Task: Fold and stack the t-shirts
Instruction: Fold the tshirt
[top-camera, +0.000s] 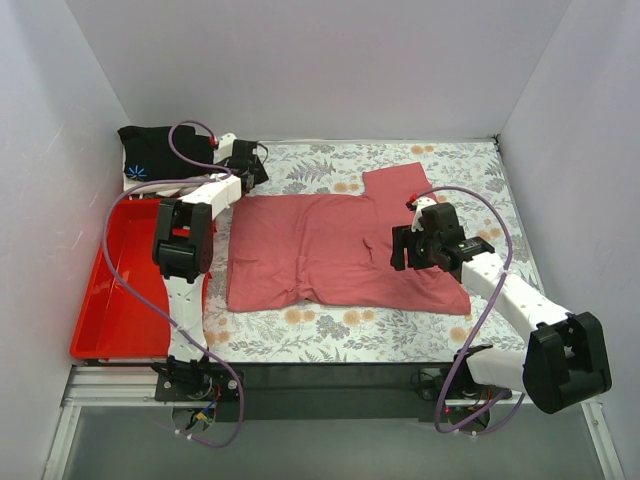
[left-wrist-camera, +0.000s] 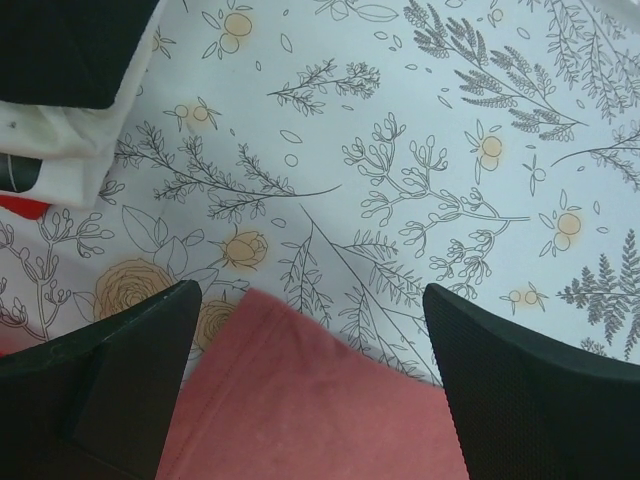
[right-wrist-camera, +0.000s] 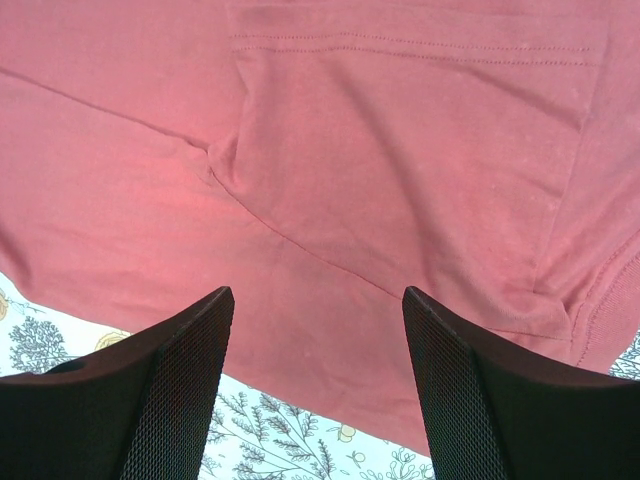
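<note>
**Jaws spread on both arms over a salmon-red t-shirt (top-camera: 320, 250)**

Left jaws are held spread at the far left corner of the salmon-red t-shirt. In the left wrist view that corner is seen lying between the two dark fingers (left-wrist-camera: 110, 390). Whether the cloth is touched there cannot be told.

Right jaws are likewise held wide apart, above the right part of the shirt, close to where a sleeve meets the body. Nothing is pinched between them. A stitched seam and a soft crease are seen beneath them in the right wrist view.

The shirt is laid out flat and sideways on the flower-printed surface (top-camera: 330, 335), with one short sleeve pointing toward the far side.

Just past the shirt's far left corner, a folded black t-shirt (top-camera: 150, 150) with a small blue starburst mark is seen. In the left wrist view a white t-shirt (left-wrist-camera: 80, 150) is seen lying under it.

To the left of the salmon-red shirt, on the other side of the left arm (top-camera: 185, 245), a red tray (top-camera: 120, 290) is placed.
</note>
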